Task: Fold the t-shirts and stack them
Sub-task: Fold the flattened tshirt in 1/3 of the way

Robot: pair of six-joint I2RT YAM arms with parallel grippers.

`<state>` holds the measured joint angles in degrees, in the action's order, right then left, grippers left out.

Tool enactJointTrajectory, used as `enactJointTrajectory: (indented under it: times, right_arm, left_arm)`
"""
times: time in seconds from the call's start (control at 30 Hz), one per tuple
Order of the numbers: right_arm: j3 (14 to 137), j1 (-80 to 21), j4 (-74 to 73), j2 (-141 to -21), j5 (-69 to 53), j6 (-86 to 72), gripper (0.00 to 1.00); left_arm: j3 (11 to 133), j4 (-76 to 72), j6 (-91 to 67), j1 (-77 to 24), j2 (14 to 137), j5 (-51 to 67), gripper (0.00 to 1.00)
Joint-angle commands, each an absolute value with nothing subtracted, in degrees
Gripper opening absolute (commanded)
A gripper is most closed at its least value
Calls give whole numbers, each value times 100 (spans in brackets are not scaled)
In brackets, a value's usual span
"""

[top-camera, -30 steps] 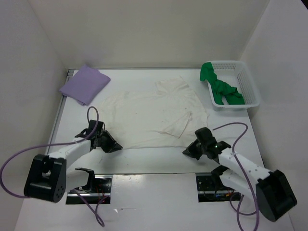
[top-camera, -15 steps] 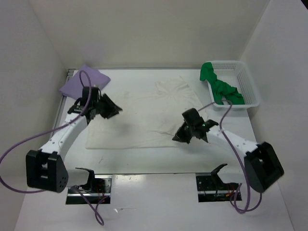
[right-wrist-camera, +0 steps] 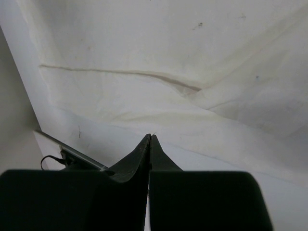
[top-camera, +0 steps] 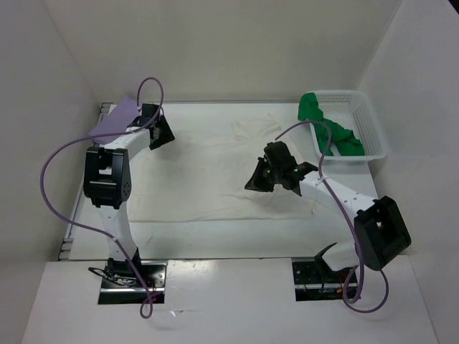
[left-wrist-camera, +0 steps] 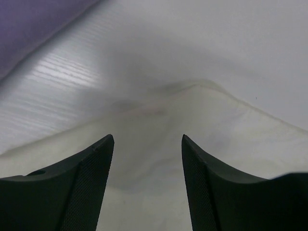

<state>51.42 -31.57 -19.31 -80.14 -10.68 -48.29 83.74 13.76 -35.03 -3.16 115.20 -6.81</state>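
Step in hand: you appear to be part-way through folding the white t-shirt, which lies spread across the middle of the table.
Left gripper: its jaws stand well apart with nothing between them. It hovers over a raised cloth edge at the shirt's far-left side.
Right gripper: the fingers are pressed together, no cloth shows between them, and white fabric and a crease lie below.
Other shirts: the lavender t-shirt sits folded at the far-left corner, just beside the left gripper. The green t-shirt is crumpled in the basket.
Doing it well: lower the open claw onto the shirt's far-left edge and close on it. Keep clear of the lavender cloth.
Right side: raise the closed tips before sweeping, or they may snag the crease.
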Motion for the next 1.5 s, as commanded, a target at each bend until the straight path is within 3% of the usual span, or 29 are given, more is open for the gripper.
enactJointTrajectory:
  times: [0.0, 0.17, 0.33, 0.5, 0.73, 0.77, 0.9, 1.03, 1.1, 1.2, 1.47]
  right_arm:
    - [5361, -3155, -1723, -8103, -1344, -4482, 1]
    - [5309, -3155, -1723, -8104, -1406, -4482, 1]
    - [5475, -3155, -1723, -8051, -1354, -4482, 1]
    - [5599, -3155, -1723, -8164, -1354, -4430, 1]
    - [5704, -3155, -1723, -8165, -1406, -4430, 1]
    - [5704, -3155, -1723, -8095, -1406, -4430, 1]
    - [5704, -3155, -1723, -8033, -1406, -4430, 1]
    - [5704, -3155, -1723, -7920, -1406, -4482, 1]
    - [5651, -3155, -1723, -7867, -1406, -4482, 1]
    - [5599, -3155, -1723, -7866, -1406, -4482, 1]
    - [5494, -3155, -1661, -7874, -1467, -4482, 2]
  left_arm:
    - [8947, 1151, -2717, -334, 11733, -1195, 66]
    - [9132, 1204, -2610, -334, 12163, -1117, 67]
    - [8991, 1187, -2470, -334, 12270, -861, 51]
    - [8991, 1256, -2399, -334, 12261, -730, 48]
    - [9148, 1397, -2286, -387, 12392, -625, 32]
    - [9219, 1528, -2285, -387, 12497, -624, 32]
    - [9571, 1758, -2347, -387, 12683, -747, 50]
    - [9624, 1837, -2347, -387, 12753, -686, 35]
    - [9624, 1898, -2347, -387, 12753, -686, 16]
    - [9458, 1846, -2347, -387, 12630, -738, 0]
    - [8010, 1416, -2856, -640, 10815, -783, 0]
